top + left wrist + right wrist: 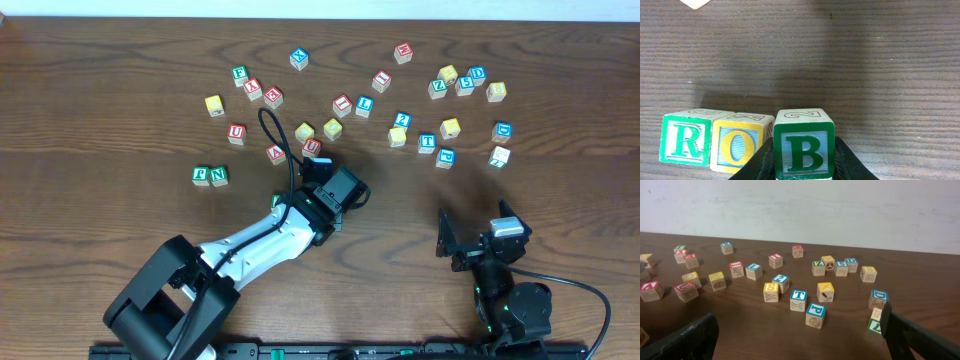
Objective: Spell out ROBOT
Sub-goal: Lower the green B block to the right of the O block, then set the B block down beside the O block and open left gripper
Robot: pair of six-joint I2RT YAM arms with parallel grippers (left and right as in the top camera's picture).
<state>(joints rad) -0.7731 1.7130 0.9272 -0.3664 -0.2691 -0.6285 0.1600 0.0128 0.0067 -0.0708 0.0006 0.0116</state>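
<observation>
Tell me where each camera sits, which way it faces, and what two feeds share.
Overhead: fixed above the table, looking straight down on scattered blocks; left arm and right arm both show.
Left wrist: low on the left arm, facing steeply down at the R block, O block and the B block in the left end effector.
Right wrist: low on the right arm, facing across the scattered blocks toward the wall; the open right end effector shows at the bottom corners.
Shared: the T block appears in overhead and right wrist.

Robotics lab bench by the look: wood-grain table [100,90], plain white wall [800,205], left arm [255,240], right arm [510,300], scattered letter blocks [449,128].
</observation>
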